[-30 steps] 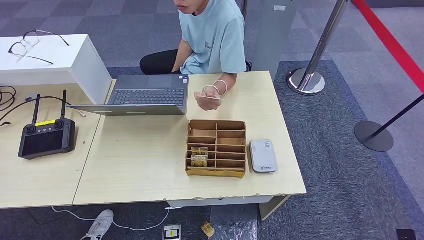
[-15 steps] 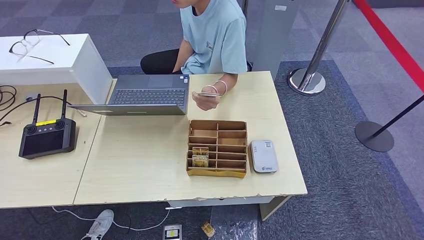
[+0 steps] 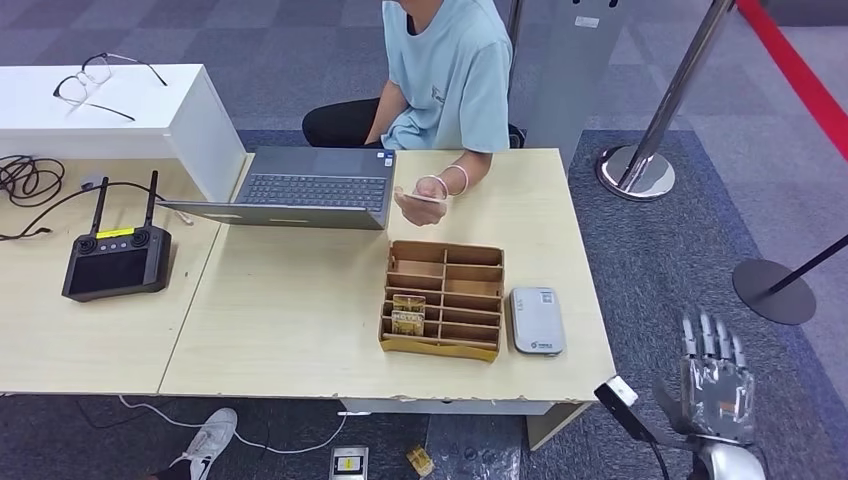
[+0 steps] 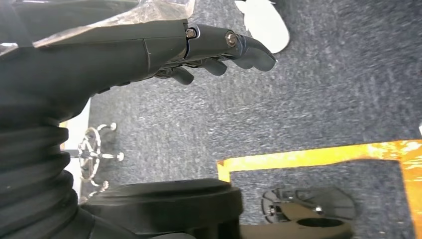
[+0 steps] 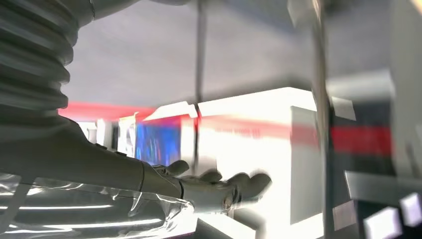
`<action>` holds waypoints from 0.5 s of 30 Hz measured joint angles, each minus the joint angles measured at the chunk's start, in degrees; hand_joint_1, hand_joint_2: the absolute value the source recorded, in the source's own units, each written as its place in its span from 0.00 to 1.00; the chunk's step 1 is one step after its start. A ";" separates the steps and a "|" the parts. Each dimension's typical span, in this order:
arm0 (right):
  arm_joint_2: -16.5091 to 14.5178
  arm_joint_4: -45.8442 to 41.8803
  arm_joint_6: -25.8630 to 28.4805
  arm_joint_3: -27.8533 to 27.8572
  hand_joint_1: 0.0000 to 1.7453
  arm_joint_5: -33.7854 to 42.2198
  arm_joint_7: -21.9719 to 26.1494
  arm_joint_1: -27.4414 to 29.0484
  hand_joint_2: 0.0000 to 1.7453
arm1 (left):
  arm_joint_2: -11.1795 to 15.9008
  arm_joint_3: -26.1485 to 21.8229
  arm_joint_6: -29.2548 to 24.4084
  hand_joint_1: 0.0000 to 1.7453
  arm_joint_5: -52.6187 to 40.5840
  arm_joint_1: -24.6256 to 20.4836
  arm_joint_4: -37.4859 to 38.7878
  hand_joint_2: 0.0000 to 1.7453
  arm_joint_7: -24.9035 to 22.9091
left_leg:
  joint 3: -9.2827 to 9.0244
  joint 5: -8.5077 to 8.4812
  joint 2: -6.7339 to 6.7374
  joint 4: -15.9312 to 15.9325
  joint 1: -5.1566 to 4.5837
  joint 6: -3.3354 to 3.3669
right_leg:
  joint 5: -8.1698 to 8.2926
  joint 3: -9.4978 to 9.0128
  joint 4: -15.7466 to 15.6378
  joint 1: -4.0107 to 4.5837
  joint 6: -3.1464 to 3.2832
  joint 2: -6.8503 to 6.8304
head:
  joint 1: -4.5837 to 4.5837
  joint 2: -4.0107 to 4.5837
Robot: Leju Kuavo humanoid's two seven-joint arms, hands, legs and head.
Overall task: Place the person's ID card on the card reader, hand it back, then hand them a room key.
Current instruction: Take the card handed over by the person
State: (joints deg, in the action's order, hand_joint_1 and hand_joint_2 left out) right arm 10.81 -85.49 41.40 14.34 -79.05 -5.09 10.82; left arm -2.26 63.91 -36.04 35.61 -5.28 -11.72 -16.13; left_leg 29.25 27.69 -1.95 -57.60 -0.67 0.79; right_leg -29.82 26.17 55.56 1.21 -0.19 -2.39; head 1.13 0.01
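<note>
The right hand (image 3: 715,378), silver and many-fingered, is raised at the near right, off the right end of the light wooden table (image 3: 300,330) and above the grey carpet. Its fingers are extended and spread apart, and it holds nothing. The right wrist view is blurred but shows the same hand (image 5: 219,186) stretched flat and empty.

The left hand (image 4: 199,47) hangs over grey carpet in the left wrist view. Its dark fingers (image 4: 249,50) are loosely bent, with nothing between them.

The small pale ID card (image 3: 422,197) is at the far side of the table, held flat in the person's hand (image 3: 420,205), just right of the open grey laptop (image 3: 315,190). The person in the light blue T-shirt (image 3: 450,75) sits behind the table's far edge.

The white rectangular card reader (image 3: 537,320) lies flat near the table's right end, just beside the brown cardboard compartment tray (image 3: 443,298). Two yellowish room key cards (image 3: 406,312) stand in compartments on the near left of the tray.

A black remote controller with two antennas (image 3: 115,262) rests on the adjoining table at the left. A pair of spectacles (image 3: 100,80) lies on the white box at the far left.
</note>
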 joint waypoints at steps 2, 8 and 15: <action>-1.80 -10.66 -0.08 0.53 0.00 7.03 -2.08 0.96 1.00 | 0.03 -0.03 0.23 0.00 -0.02 0.08 0.05 1.00 -0.34 | 0.01 0.03 0.16 0.06 -0.05 -0.09 | -0.03 0.07 0.05 0.00 0.05 0.14 | -0.01 0.00; -1.99 -33.41 -0.66 -3.13 0.00 12.22 -15.96 1.72 1.00 | 0.19 -0.04 0.49 0.00 -0.21 -0.13 0.26 1.00 -0.34 | -0.12 0.28 0.85 0.12 -0.07 -0.39 | -0.16 0.11 0.10 0.02 0.22 0.77 | -0.01 -0.01; -0.42 -44.35 -0.95 -4.93 0.00 15.09 -19.59 1.84 1.00 | 0.40 -0.04 0.39 0.00 -0.05 -0.28 0.34 1.00 -0.78 | -0.18 0.37 1.02 0.10 -0.14 -0.35 | -0.18 0.13 0.07 -0.05 0.20 0.91 | 0.02 0.01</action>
State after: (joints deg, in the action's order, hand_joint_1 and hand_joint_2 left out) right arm 10.39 -129.84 40.45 9.42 -63.96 -24.68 12.66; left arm -1.86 63.87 -35.65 35.56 -5.56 -11.38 -16.91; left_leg 29.07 28.05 -0.93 -57.50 -0.81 0.43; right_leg -30.00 26.31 55.62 1.16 0.00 -1.48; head 1.15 0.01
